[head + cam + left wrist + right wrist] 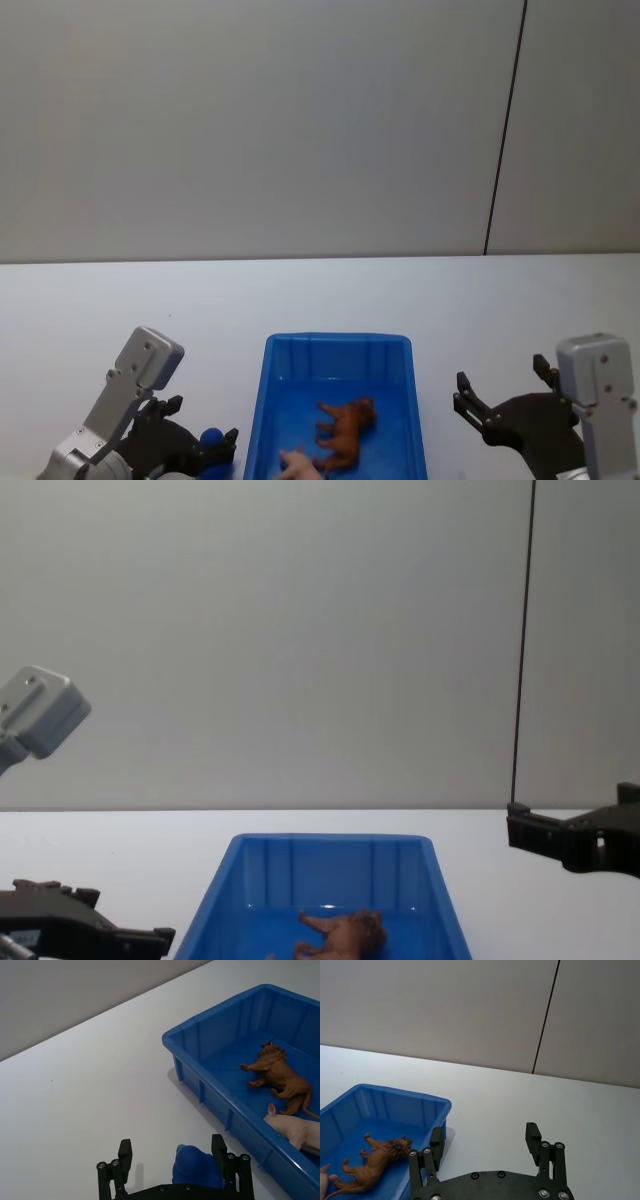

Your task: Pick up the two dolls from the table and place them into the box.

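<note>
I see two dolls (280, 1077) in the box (210, 1025) and a blue one on the table; my left gripper (172, 1157) and right gripper (485, 1142) both spread, empty.

Readable text: none on any surface in view.
Blue box (268, 400): plain moulded walls and rim, no label, brand or number.
Figures inside the box: the brown doll (346, 428) and the pink doll (299, 1131) carry no markings.
Table (300, 295) around the box: white, with a blue doll on it, no signs or print.
Wall behind the box: blank panels, no lettering.
</note>
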Robot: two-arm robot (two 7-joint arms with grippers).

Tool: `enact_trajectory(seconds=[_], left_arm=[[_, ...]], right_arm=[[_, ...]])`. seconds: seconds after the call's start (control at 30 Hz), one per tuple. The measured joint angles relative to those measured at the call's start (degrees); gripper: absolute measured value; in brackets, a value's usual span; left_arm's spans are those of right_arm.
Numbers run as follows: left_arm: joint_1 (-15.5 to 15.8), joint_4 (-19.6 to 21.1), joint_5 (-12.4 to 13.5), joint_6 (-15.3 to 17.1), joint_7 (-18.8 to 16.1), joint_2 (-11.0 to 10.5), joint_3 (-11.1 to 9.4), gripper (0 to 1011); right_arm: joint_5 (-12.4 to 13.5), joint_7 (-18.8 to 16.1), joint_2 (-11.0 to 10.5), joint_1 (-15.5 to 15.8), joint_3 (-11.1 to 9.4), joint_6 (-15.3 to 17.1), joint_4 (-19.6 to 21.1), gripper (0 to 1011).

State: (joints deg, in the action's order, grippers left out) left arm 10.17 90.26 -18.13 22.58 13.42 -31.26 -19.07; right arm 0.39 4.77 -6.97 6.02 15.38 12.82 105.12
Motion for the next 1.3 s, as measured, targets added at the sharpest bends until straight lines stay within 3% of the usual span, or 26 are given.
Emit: enact_trajectory(seconds=[0.3, 0.47, 1.0, 1.1, 1.3], left_arm=[[0.33, -0.92, -0.07, -0.06, 2.28, 0.16, -0.02, 1001], [0.60, -1.41, 0.51, 0.54, 3.25, 0.26, -0.16, 946], [1.26, -2.70, 2.25, 2.11, 4.49, 0.62, -0.41, 473], [1.34, -2.79, 2.30, 2.07, 4.49, 0.66, -0.39, 344], [1.39, -2.67, 2.27, 1.36, 4.20, 0.66, -0.18, 294]], right_arm=[[0.00, 0.00, 0.00, 0.00, 0.00, 0.00, 0.00, 1001], [0.00, 0.00, 0.00, 0.00, 0.00, 0.00, 0.00, 1001], [0.00, 0.00, 0.00, 0.00, 0.00, 0.00, 0.00, 1001], [0.00, 0.00, 0.00, 0.00, 0.00, 0.00, 0.00, 1001], [0.00, 0.00, 0.00, 0.00, 0.00, 0.00, 0.00, 1001]])
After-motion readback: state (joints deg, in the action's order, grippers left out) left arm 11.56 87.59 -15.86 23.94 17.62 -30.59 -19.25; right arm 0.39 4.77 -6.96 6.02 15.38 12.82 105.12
